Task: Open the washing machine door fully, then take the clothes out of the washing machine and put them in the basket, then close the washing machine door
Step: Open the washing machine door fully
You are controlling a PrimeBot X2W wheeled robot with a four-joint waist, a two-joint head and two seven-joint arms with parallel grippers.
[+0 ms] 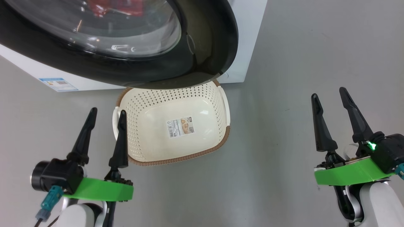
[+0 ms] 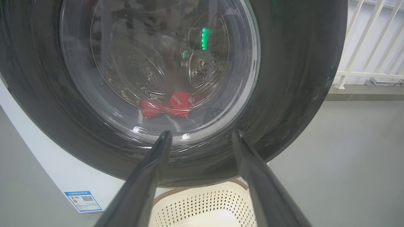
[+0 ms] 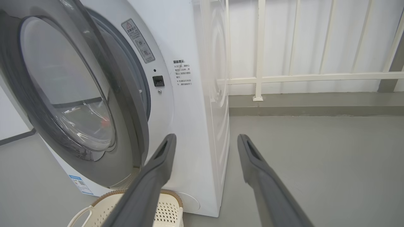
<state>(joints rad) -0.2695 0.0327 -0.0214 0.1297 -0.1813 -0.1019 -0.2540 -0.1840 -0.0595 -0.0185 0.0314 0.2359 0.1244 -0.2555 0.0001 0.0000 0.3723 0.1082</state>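
Note:
The washing machine door, black-rimmed with a glass window, stands partly ajar and overhangs the far end of the basket. Red clothes show through the glass inside the white washing machine. The cream basket sits empty on the floor, with a sticker inside. My left gripper is open at the basket's left handle, holding nothing. My right gripper is open over bare floor, well to the right. The left wrist view faces the door and the clothes. The right wrist view shows the door edge-on, swung off the machine front.
Grey floor spreads around the basket and to the right of the machine. A white railing on a low curb runs behind the machine's right side. A blue label marks the machine's lower front.

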